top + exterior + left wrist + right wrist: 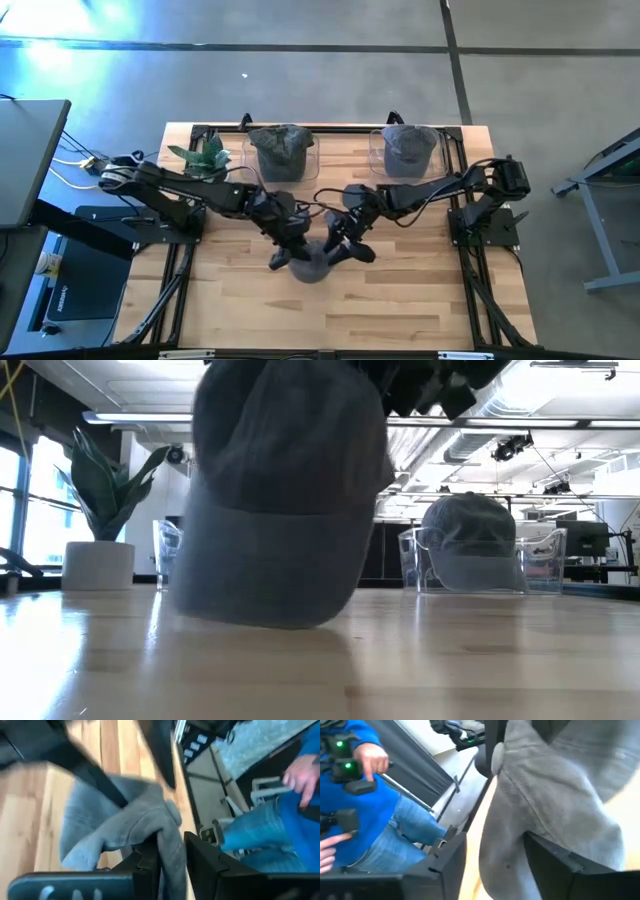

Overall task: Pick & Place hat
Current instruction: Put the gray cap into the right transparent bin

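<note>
A grey cap [313,264] sits at the table's middle, held between both grippers. In the low view the cap [280,510] fills the left half, crown up and brim down close to the tabletop; whether the brim touches the wood I cannot tell. My left gripper [287,252] is at the cap's left side and is shut on its cloth [170,855]. My right gripper [343,247] is at its right side, partly open around cloth [505,855]. My left gripper pinches a bunched fold of the cap's crown cloth [169,842] between its two fingers [149,865], coming slanting down from the table's left. The cloth runs on beyond the fingers in loose folds. My right gripper has a thick gather of the cap's cloth [507,835] between its two fingers [555,862], coming slanting down from the table's right. The cap hangs below both grippers, crown up.
Two more grey caps sit in clear bins at the far edge [280,150] [408,148]; one of them shows in the low view [470,540]. A potted plant [205,155] stands far left. A person in blue [375,810] is beyond the table's edge. Bare wood lies near the front.
</note>
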You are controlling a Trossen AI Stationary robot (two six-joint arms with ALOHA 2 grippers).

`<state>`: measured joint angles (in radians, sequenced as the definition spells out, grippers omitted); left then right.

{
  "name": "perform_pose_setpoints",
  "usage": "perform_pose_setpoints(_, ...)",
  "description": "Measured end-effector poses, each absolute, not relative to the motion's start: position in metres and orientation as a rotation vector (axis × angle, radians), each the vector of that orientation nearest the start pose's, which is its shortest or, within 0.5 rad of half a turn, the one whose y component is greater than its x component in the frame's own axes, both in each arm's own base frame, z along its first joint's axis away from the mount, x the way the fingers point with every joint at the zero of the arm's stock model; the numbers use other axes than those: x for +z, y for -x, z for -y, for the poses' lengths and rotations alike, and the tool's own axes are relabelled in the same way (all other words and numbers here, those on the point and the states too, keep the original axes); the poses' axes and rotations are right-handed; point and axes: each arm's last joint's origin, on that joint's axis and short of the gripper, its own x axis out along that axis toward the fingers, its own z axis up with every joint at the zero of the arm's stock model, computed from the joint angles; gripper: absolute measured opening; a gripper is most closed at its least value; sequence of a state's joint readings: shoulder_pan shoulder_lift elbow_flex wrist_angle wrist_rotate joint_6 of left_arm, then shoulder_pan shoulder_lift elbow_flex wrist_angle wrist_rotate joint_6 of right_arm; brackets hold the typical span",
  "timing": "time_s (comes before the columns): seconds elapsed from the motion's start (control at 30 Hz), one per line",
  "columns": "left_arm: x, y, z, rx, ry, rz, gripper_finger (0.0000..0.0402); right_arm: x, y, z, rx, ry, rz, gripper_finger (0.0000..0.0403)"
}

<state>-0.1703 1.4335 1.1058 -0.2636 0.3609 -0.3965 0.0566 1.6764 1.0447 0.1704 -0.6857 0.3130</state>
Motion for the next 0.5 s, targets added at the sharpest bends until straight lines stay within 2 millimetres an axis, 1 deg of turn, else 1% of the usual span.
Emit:
perform_pose_setpoints(0.17, 0.282, -0.311, 0.065, -0.421, 0.445, -0.731, 0.0082, 0.226, -0.359, -0.04, 0.599, -0.399, -0.578, 0.0253)
perform_pose_setpoints(0.27, 0.282, -0.312, 0.065, -0.426, 0.441, -0.726, 0.0083, 0.226, -0.36, -0.044, 0.582, -0.315, -0.547, 0.0285)
perform_pose_setpoints(0.4, 0.282, -0.312, 0.065, -0.425, 0.39, -0.71, 0.0083, 0.226, -0.359, -0.052, 0.619, -0.186, -0.511, 0.0293)
perform_pose_setpoints(0.5, 0.282, -0.312, 0.065, -0.435, 0.37, -0.705, 0.0083, 0.226, -0.358, -0.057, 0.675, -0.181, -0.51, 0.0277)
